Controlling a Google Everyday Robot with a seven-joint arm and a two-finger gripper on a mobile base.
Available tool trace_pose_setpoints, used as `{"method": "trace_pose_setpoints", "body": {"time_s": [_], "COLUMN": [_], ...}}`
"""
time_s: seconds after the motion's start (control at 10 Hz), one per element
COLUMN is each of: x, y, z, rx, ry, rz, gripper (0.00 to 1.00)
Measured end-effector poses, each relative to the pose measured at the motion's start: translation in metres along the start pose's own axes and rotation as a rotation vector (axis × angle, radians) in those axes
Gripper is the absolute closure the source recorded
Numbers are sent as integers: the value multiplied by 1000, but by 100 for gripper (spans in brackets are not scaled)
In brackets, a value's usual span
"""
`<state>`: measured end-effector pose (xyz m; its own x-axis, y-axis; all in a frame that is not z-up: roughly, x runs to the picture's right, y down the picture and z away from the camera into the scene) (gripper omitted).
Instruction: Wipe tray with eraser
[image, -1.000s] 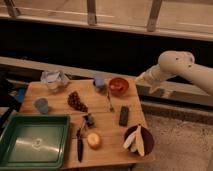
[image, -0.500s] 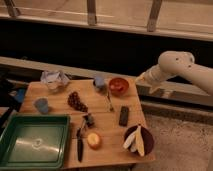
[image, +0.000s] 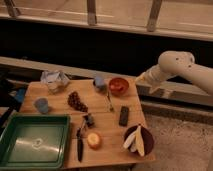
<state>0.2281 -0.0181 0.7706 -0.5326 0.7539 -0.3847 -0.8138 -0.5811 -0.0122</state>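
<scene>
1. The gripper (image: 143, 78) hangs off the right edge of the wooden table (image: 112, 145), beside the far right corner, at the end of the white arm (image: 176, 64) that reaches in from the right.
2. Its fingers stand released, with nothing between them.
3. The green tray (image: 36, 118) lies at the near left corner of the table, well apart from the gripper.
4. The eraser (image: 123, 115) lies flat on the wood right of centre, between the red bowl (image: 118, 85) on the far side and the dark bowl (image: 150, 143) of bananas (image: 135, 139) on the near side.
5. A black-handled knife (image: 80, 142) lies just right of the tray, with a round orange fruit (image: 93, 140) beside it.
6. Grapes (image: 76, 101), two blue cups (image: 42, 105) (image: 99, 81) and what may be a crumpled cloth (image: 55, 80) sit farther back.
</scene>
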Motion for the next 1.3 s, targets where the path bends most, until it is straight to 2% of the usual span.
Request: {"method": "trace_pose_setpoints", "body": {"time_s": [1.0, 1.2, 1.3], "x": [0, 3, 11], "y": [0, 5, 13], "z": [0, -3, 1], "rx": [1, 15, 23], "ry": [-1, 1, 21], "rz": [-1, -27, -51], "gripper": [35, 35, 35]}}
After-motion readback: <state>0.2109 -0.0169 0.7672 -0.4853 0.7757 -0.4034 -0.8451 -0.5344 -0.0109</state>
